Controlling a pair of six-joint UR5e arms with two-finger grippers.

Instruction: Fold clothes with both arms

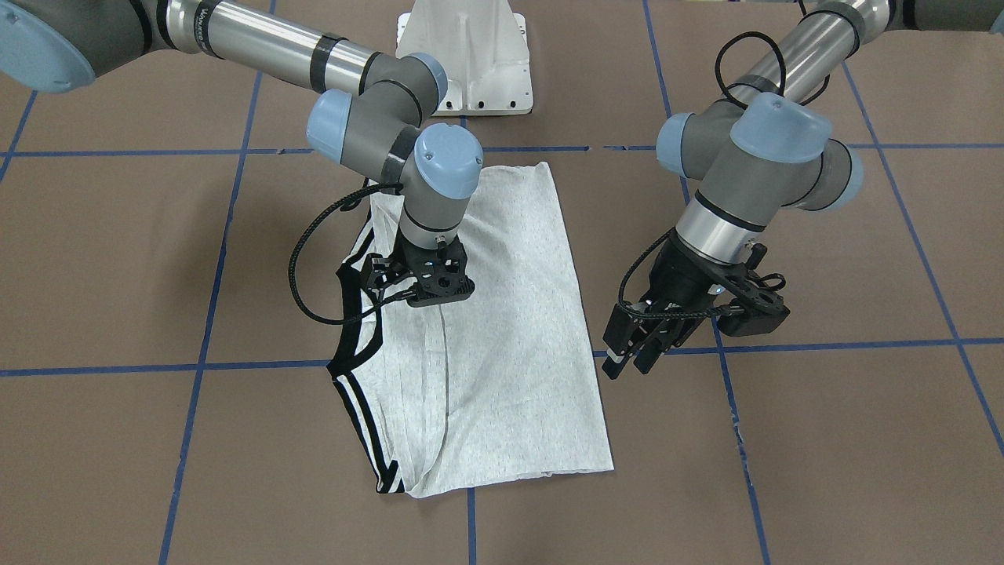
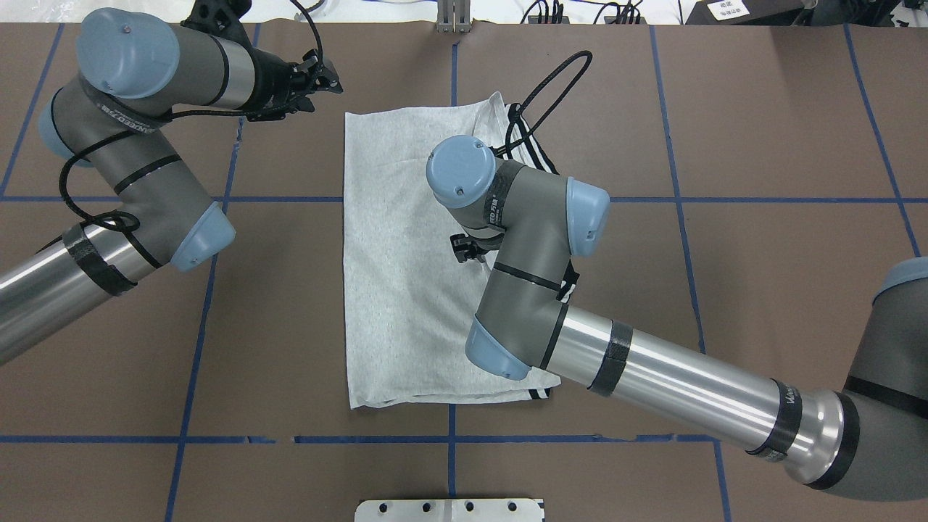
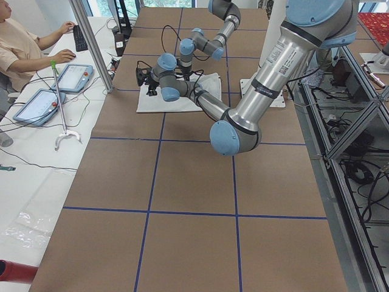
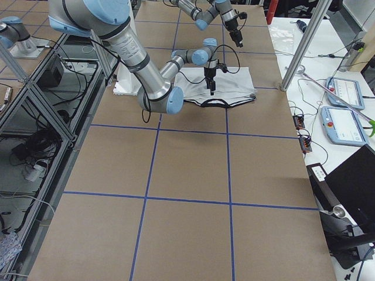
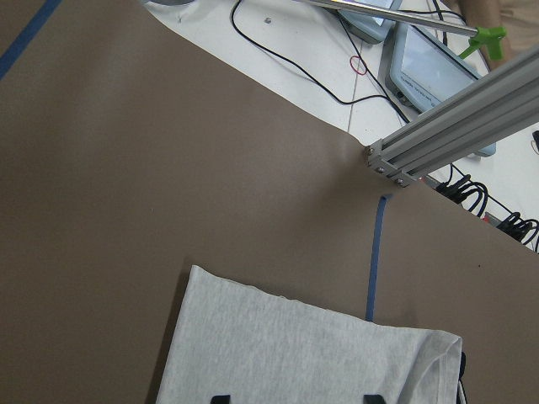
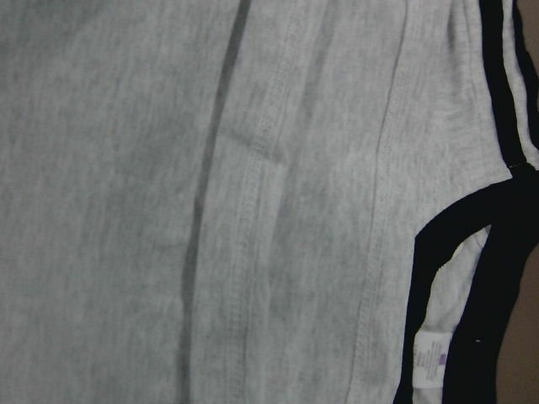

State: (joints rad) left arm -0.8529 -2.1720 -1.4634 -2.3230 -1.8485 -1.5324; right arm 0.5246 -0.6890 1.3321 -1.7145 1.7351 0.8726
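The clothes are one heather-grey T-shirt point(image 1: 510, 353), folded lengthwise into a long rectangle on the brown table; its print does not show. The black neckband point(image 1: 345, 314) and striped sleeve hems point(image 1: 376, 439) lie along one long edge. My right gripper point(image 1: 427, 286) points straight down over the shirt near the neckband, its fingers hidden by the wrist. The right wrist view shows grey cloth point(image 6: 126, 210), neckband point(image 6: 438, 252) and a white label. My left gripper point(image 1: 631, 365) hovers beside the shirt's plain edge, off the cloth. The left wrist view shows its fingertips point(image 5: 221, 397) apart over the shirt point(image 5: 295, 353).
Blue tape lines grid the table. The white pedestal base point(image 1: 471, 63) stands at the robot's side. A person point(image 3: 18, 48) sits at a side desk with teach pendants point(image 3: 73, 76). An aluminium post point(image 5: 455, 126) rises at the table's far edge.
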